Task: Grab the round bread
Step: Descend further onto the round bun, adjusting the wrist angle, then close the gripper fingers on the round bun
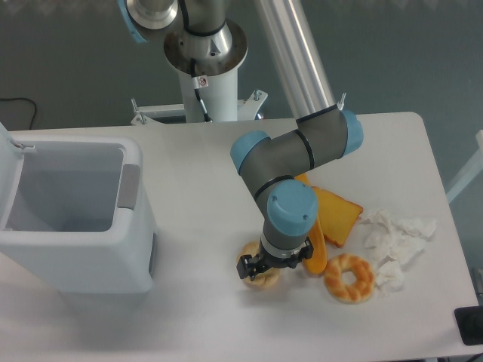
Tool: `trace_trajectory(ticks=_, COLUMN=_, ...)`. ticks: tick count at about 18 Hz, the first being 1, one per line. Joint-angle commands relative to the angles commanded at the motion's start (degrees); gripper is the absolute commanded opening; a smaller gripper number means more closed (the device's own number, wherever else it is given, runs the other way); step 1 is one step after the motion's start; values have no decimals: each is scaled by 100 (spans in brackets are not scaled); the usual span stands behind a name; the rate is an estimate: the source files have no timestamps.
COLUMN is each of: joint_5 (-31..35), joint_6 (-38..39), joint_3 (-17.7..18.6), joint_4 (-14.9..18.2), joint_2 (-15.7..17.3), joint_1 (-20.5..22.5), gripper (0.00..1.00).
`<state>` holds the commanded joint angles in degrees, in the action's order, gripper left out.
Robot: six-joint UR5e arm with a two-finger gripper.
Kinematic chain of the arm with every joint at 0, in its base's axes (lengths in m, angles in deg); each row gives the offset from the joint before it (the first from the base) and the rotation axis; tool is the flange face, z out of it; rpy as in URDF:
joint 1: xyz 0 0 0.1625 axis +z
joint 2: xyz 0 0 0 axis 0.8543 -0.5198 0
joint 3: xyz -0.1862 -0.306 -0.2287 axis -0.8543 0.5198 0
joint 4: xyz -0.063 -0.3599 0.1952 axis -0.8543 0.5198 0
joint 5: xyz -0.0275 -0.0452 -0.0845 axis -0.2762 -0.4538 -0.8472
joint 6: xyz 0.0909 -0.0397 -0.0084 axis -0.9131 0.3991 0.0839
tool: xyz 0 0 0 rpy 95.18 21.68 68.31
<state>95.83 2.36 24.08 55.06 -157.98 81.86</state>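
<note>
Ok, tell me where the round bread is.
The round bread lies near the table's front edge, mostly hidden under the hand, just left of the baguette and the bagel.

The round bread (254, 273) sits low on the white table, towards the front edge — a small pale-tan bun with a bumpy, floury-looking crust. Only its left and front parts show; the rest is covered from above. It rests flat on the tabletop, just left of the long orange loaf.
</note>
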Motion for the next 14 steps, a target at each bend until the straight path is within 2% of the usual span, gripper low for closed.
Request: trace_trajectory(ticks=14, joint_5=-26, joint_6=-35, joint_3=26, joint_4=-9, joint_2=-62, joint_1=0, gripper=100)
